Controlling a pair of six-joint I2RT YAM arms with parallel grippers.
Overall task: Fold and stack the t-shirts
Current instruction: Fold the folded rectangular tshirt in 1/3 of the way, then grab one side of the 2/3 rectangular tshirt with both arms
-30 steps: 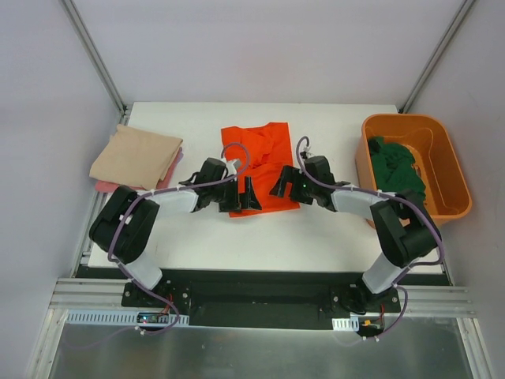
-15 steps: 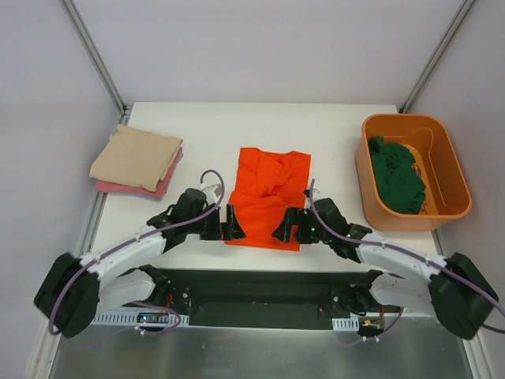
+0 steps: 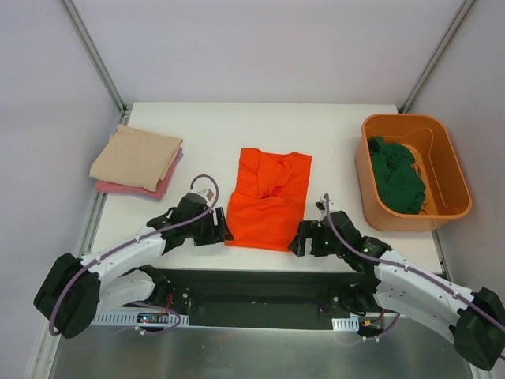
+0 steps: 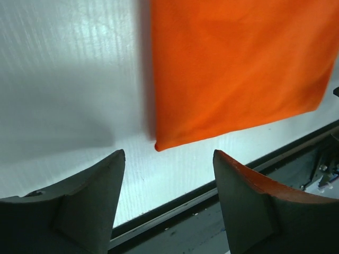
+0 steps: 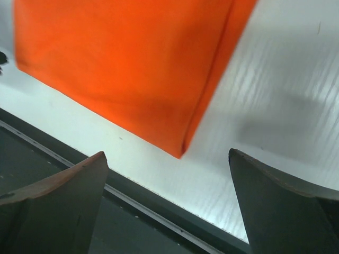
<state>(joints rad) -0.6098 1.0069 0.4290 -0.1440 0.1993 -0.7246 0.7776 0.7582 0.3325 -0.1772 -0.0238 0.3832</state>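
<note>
The bright orange t-shirt (image 3: 268,201) lies folded into a compact rectangle mid-table, its hem toward the near edge. My left gripper (image 3: 223,225) sits low just left of its near left corner, open, with nothing between the fingers. In the left wrist view that gripper (image 4: 168,153) has the shirt's corner (image 4: 238,63) just beyond the tips. My right gripper (image 3: 298,239) is open beside the near right corner. The right wrist view shows this gripper (image 5: 166,152) wide, the orange cloth (image 5: 122,63) ahead of it. A beige t-shirt (image 3: 136,156) lies folded on a pink one (image 3: 126,188) at far left. A dark green one (image 3: 398,178) is bundled in the bin.
The rigid orange bin (image 3: 410,120) stands at the right side of the white table (image 3: 213,130). The table's near edge and a black rail (image 4: 175,206) run right under both grippers. Grey enclosure walls with metal struts (image 3: 95,55) close in the back and sides.
The orange shirt has slid toward the near edge as both arms drew back. Both grippers have since come off its near corners, outward. The left jaws have narrowed a little.
</note>
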